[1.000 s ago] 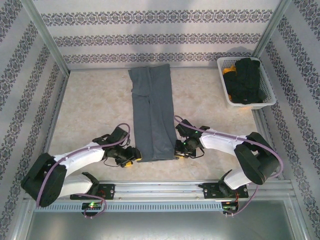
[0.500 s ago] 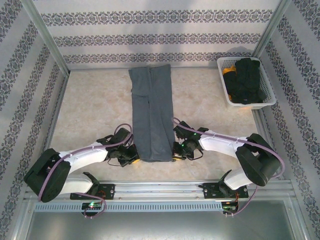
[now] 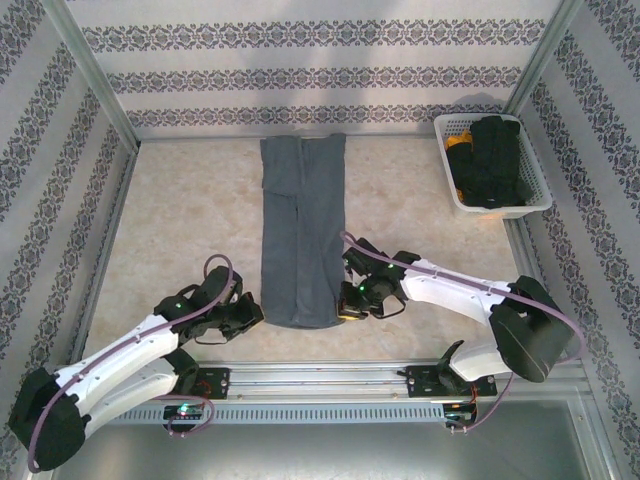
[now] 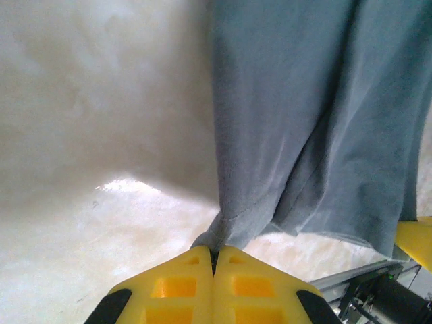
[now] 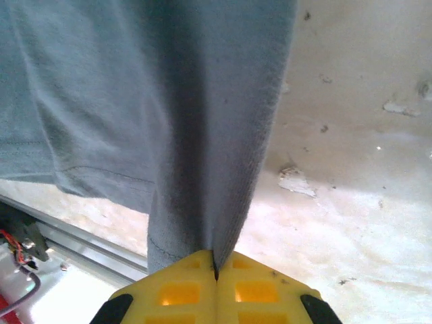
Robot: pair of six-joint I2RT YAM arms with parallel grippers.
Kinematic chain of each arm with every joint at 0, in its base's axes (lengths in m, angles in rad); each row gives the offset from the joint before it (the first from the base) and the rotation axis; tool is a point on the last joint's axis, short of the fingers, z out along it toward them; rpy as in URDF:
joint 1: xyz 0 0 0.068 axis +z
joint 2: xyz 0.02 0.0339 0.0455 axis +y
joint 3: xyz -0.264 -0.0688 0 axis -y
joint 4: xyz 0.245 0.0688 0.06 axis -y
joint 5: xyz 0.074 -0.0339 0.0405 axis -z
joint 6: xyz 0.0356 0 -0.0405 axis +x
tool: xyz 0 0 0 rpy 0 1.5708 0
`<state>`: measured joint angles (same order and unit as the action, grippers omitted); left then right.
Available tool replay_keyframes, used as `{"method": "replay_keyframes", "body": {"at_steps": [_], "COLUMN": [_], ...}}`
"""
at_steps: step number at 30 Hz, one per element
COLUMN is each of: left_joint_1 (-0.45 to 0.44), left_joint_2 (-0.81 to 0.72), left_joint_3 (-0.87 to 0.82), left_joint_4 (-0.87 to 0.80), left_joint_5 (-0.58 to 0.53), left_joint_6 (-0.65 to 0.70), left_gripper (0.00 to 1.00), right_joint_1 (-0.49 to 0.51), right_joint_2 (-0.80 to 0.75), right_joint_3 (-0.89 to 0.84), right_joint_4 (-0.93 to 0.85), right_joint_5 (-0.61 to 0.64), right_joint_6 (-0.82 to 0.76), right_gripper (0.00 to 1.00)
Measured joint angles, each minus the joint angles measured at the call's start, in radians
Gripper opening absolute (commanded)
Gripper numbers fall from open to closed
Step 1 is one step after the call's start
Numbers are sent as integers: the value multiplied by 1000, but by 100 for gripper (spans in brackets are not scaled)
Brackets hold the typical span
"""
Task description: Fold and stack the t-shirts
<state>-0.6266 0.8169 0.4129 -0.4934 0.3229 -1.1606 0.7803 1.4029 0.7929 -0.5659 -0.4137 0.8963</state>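
Since a second ago, we see the left arm's elbow pulled back toward the near-left corner, and its gripper has slid a little outward from the cloth's edge. The right gripper has risen a little and shifted slightly left.

From the top external camera, we look down on a slate-grey t-shirt (image 3: pixel 300 230) folded into a long strip. It runs from the far wall toward the arms, down the middle of the pale table (image 3: pixel 170 210). The left gripper (image 3: pixel 252 312) sits at the strip's near-left corner and the right gripper (image 3: pixel 347 305) at its near-right corner. A white basket (image 3: pixel 497 209) of dark clothes (image 3: pixel 490 160) stands in the far-right corner, well apart from the strip. A metal rail (image 3: pixel 320 375) crosses the near edge.

From the left wrist camera, we see the left gripper (image 4: pixel 214 255) with its yellow fingers (image 4: pixel 172 290) pressed together. They pinch a gathered point of the t-shirt (image 4: pixel 304 101), and the cloth fans out from there, up and to the right. Bare table (image 4: pixel 101 101) lies to the left.

From the right wrist camera, we see the right gripper (image 5: pixel 216 262) likewise clamped on the t-shirt (image 5: pixel 135 88). A vertical fold of fabric rises from between its closed yellow fingers (image 5: pixel 260 290). Scuffed table (image 5: pixel 351 135) shows to the right, and the rail (image 5: pixel 67 244) at the lower left.
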Motion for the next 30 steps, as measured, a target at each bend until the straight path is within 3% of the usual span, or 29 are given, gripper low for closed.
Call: {"method": "replay_keyframes", "body": {"at_steps": [8,13,16,22,30], "left_joint_1": [22,121,225,350,420], "left_joint_2": [-2,78,201,458,740], "left_joint_3": [54,155,217,360,547], "left_joint_4": [-7,69,166,326,461], "left_joint_5": [-60,-69,-43,-17,23], "left_joint_6": [-3,6,23,86,157], "left_gripper": [0,0,0,0,0], "right_joint_1": [-69,-143,-196,-285,-353], "right_joint_2": [0,1,58,235,435], "right_joint_3": [71,145,241,452,650], "right_joint_4": [-50,-48,-45,7,34], "right_joint_5": [-3,-3,-2,18,31], "right_joint_6": [-1,15,17,4,-25], "right_gripper": [0,0,0,0,0]}}
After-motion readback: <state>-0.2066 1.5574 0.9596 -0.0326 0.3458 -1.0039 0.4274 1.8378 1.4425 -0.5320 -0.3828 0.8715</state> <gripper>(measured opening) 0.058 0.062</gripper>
